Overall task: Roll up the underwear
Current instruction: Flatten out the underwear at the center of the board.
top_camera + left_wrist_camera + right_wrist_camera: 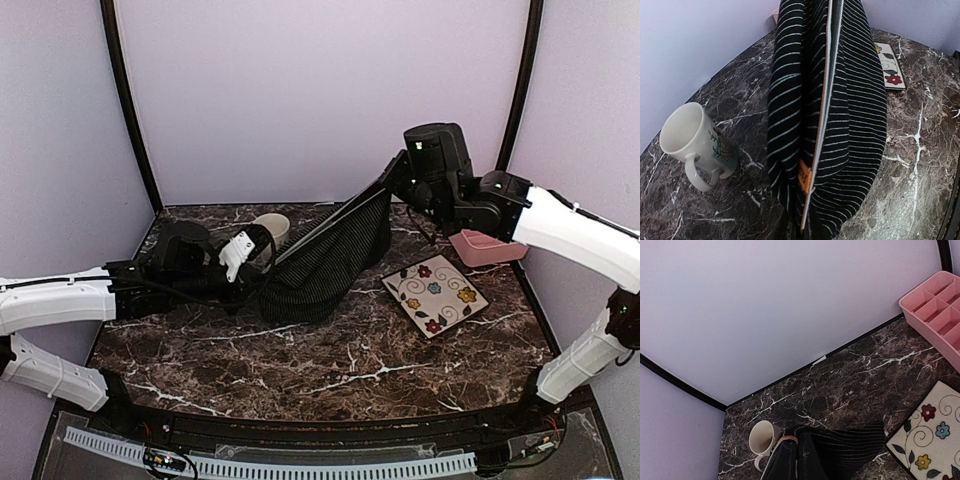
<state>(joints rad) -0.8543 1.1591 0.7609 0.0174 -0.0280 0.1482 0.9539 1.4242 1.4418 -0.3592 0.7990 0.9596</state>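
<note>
The underwear (330, 265) is black with thin white stripes and a pale waistband edge. It hangs stretched in a slanted line between my two grippers, and its lower bulge hangs above the marble table (330, 360). At the cloth's low left end my left gripper (262, 252) is shut on it. My right gripper (393, 183) is shut on the raised upper right end. In the left wrist view the underwear (840, 125) fills the middle, with an orange tag at its fold, and hides the fingers. In the right wrist view the underwear (840, 455) lies along the bottom edge.
A white mug (272, 227) stands just behind the left gripper, close to the cloth (695, 142). A flowered square plate (435, 293) lies right of the underwear. A pink divided box (485, 248) sits at the back right under the right arm. Walls close in the back and sides.
</note>
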